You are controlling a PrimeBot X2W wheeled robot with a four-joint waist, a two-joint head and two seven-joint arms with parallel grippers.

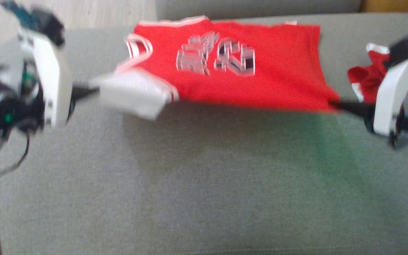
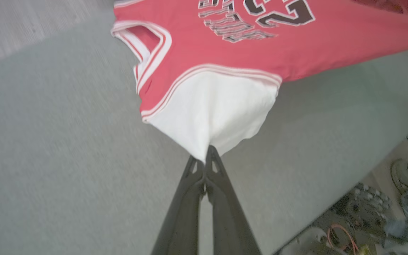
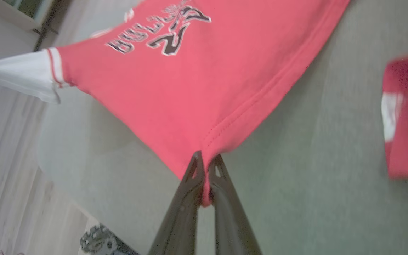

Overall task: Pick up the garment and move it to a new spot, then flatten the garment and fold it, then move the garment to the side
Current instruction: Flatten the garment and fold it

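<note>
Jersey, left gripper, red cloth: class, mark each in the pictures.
jersey (image 1: pixel 282 78), head view, plain red body.
left gripper (image 2: pixel 204 156), left wrist view, between fingertips pinching white fabric.
red cloth (image 3: pixel 407 117), right wrist view, its red middle.

A hem corner of the red jersey (image 3: pixel 175 85) is clamped by the right pincer (image 3: pixel 207 161) above a grey cushion (image 3: pixel 313 177); another red cloth (image 3: pixel 407 117) lies nearby.

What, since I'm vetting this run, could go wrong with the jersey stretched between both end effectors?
The left end effector pinches only the tip of the white sleeve; it may slip out. The right end effector grips just the hem corner of the taut jersey; more pull could free it. The second red garment beside that end effector might snag.
</note>
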